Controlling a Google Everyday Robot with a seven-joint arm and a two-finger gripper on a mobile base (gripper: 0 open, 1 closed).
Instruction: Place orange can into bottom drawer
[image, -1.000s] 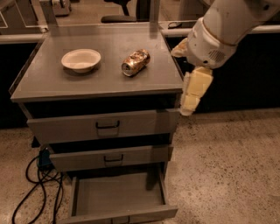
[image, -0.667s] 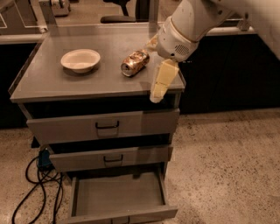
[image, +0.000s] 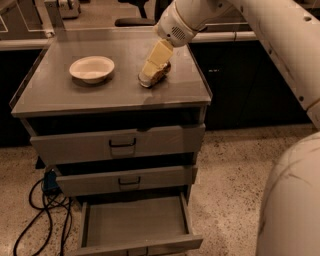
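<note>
The orange can (image: 160, 75) lies on its side on the grey cabinet top (image: 75, 100), right of centre, and my gripper partly hides it. My gripper (image: 148, 73) reaches down from the upper right on the white arm, with its cream tip right at the can's left end. The bottom drawer (image: 135, 220) is pulled out at floor level. Its flat grey floor is bare.
A white bowl (image: 91, 68) sits on the cabinet top left of the can. The two upper drawers (image: 120, 145) with dark handles are closed. Black cables and a blue plug (image: 47, 200) lie on the floor at the left. Part of my white body (image: 292, 210) fills the lower right.
My gripper has swung left from beside the cabinet's right edge and now sits over the top, down at the can. The can and bowl have not moved.
</note>
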